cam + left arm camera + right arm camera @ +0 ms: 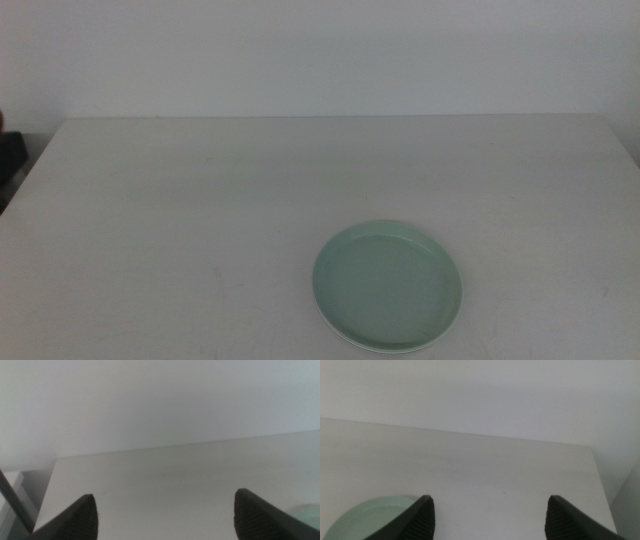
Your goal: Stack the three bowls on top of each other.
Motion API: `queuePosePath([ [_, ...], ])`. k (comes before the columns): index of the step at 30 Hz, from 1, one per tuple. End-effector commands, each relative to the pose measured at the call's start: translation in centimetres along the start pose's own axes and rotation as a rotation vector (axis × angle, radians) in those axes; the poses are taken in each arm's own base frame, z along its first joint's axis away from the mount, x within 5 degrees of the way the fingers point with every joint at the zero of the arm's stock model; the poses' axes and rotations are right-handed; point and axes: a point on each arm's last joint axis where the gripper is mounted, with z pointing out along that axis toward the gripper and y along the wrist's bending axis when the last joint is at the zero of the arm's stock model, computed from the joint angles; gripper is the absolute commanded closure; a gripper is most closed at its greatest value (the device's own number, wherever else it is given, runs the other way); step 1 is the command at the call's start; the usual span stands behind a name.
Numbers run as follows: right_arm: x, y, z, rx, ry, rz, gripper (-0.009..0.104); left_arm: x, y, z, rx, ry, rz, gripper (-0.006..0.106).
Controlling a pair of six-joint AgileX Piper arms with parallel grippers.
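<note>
A pale mint green bowl (388, 286) sits on the white table (200, 200), right of centre and near the front edge. A thin white rim (333, 331) shows under its near left side, as of another bowl beneath it. Neither arm appears in the middle view. My left gripper (166, 496) is open with nothing between its jaws, and a sliver of the green bowl (311, 515) lies beside one jaw. Open and empty as well, my right gripper (490, 498) hangs over the table with the green bowl (370, 517) just off to one side.
A plain white wall stands behind the table's far edge (330, 117). A dark object (10, 155) sits off the table's far left corner.
</note>
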Motion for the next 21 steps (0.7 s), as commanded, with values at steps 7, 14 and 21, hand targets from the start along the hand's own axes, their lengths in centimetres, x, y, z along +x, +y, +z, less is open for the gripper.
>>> queuePosePath([
  [7,3.9,-0.8,0.5,0.104,-0.141,-0.026,0.039,2.8,-0.1,-1.7,-0.008,-0.092,-0.030,-0.004],
  [14,10.7,-0.9,1.0,0.132,-0.160,-0.021,0.039,9.8,-0.3,-2.7,-0.009,-0.073,-0.033,-0.004],
  [21,15.3,-0.9,1.5,0.152,-0.132,-0.070,0.039,16.1,-0.1,-2.3,-0.029,-0.136,-0.034,-0.004],
])
